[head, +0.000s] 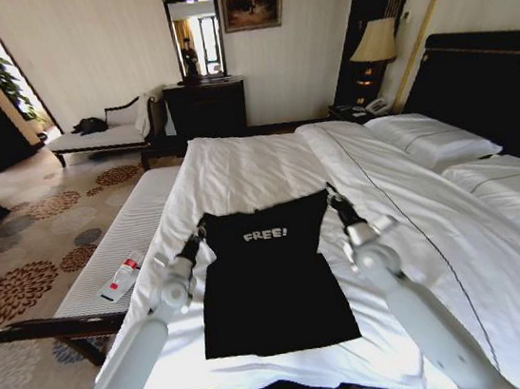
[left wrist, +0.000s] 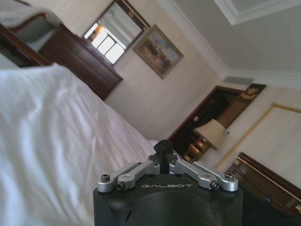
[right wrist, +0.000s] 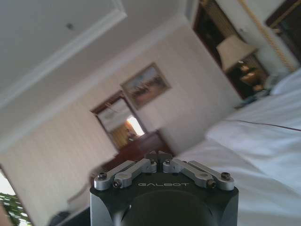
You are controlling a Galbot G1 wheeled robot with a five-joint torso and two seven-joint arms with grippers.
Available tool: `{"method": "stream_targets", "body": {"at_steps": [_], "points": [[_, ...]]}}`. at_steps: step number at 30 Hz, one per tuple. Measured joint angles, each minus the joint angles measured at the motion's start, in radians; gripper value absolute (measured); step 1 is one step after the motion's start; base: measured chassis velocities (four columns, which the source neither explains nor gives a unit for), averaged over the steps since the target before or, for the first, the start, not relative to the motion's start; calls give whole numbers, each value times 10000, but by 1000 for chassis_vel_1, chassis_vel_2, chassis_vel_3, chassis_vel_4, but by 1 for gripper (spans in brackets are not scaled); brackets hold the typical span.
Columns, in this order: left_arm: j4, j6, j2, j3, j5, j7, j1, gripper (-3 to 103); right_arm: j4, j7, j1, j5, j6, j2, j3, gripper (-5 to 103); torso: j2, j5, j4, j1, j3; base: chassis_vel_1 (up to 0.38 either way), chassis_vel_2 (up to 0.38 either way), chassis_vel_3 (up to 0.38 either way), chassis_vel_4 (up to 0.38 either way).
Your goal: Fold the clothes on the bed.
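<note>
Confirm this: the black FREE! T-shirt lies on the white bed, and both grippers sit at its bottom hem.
Wrong in one respect. The head view shows the left gripper and right gripper at the black T-shirt's top corners, not its bottom hem. It does lie on the white bed.

The T-shirt (head: pixel 270 284) is matt black cloth, soft and unshiny, with flat white printed lettering near its 12 o'clock edge. Under it the bed (head: pixel 238 173) wears smooth white fabric that creases in low folds; a thin dark piping line runs through the duvet (head: pixel 417 222) toward 5 o'clock. The headboard (head: pixel 495 87) looks like dark glossy wood, though it may be padded. The left gripper (left wrist: pixel 163 147) and right gripper (right wrist: pixel 158 154) have brushed silvery metal linkages with small screws on matt black housings, and the arms look like smooth pale plastic. At 9 o'clock, the bench (head: pixel 120 261) carries ribbed white upholstery on a polished dark frame.
</note>
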Motion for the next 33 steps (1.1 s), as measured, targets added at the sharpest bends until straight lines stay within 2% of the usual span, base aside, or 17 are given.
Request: {"method": "stream_targets", "body": {"at_steps": [2,4,10,14,21,29,33], "points": [[-273,9,23,-36,68,2,298,3,49,25,-393,-121,-1,78,126,1,0,3,6,0,-1,-23,-59,-60,-30],[-1028,132,201,-124,607,-31,1570,3,59,259,-1491,-336,-12,475,281,1,0,-2,19,2,1,0,0,0,0],[-1520,531,711,-263,465,-328,2231,3,68,652,-2022,-574,-252,619,196,1,0,1,18,4,2,0,0,0,0],[-2041,1250,1226,-474,238,-938,2907,3,242,1021,-2662,-1061,-398,749,-29,1,0,-2,17,3,2,0,0,0,0],[-2697,2000,1874,-638,476,-1534,4029,3,591,1450,-3365,-1334,-489,947,-255,1,-1,0,18,3,2,0,0,0,0],[-2934,2131,2173,-858,718,-1688,4619,3,732,1957,-3898,-1668,-506,1145,-439,1,-2,-1,17,4,3,0,0,0,0],[-3046,2079,2399,-1174,778,-1491,4984,3,843,2034,-4398,-1775,-320,1151,-458,1,-2,-1,16,4,3,0,0,0,0]]}}
